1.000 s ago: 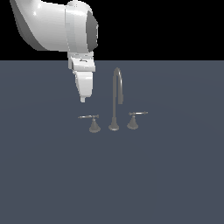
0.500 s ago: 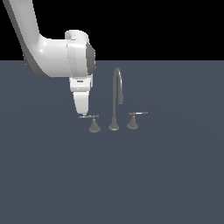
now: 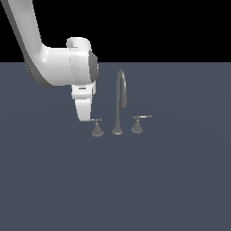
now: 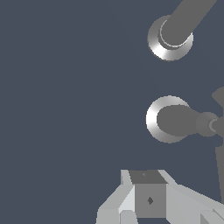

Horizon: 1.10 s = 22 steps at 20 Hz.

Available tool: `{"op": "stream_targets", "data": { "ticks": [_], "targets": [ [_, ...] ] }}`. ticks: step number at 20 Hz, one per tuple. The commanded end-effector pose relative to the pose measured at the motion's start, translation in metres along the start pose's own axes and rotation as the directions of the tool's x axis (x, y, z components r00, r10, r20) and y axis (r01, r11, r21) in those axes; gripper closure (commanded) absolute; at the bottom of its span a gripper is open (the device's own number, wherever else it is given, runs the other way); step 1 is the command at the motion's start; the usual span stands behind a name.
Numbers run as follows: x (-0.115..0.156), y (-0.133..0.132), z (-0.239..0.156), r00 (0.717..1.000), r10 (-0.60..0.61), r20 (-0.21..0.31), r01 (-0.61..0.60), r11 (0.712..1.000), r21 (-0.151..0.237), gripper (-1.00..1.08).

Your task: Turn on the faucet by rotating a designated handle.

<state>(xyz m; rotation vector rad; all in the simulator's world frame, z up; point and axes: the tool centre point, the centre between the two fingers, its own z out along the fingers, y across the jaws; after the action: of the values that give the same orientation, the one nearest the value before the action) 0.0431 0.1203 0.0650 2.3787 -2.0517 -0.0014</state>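
Exterior view: gripper at the handle's lever tip.

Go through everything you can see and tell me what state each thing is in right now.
faucet: upright, no water seen at the spout.
handle: lever horizontal, gripper at its tip.
twin handle: lever horizontal, untouched.
gripper: lowered at the handle's lever; open or shut unclear.
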Motion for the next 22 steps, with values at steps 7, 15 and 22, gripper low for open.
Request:
{"op": "stream_targets", "data": {
  "ticks": [7, 15, 22],
  "targets": [
    [-0.009, 0.02, 0.0, 1.0, 0.001, 0.0, -0.001, 1.0, 0.0, 1.08],
    [-0.012, 0.029, -0.004, 1.0, 0.004, -0.002, -0.004, 1.0, 0.017, 1.08],
    [-0.007, 0.053, -0.002, 1.0, 0.003, -0.001, -0.002, 1.0, 0.009, 1.08]
  ]
}}
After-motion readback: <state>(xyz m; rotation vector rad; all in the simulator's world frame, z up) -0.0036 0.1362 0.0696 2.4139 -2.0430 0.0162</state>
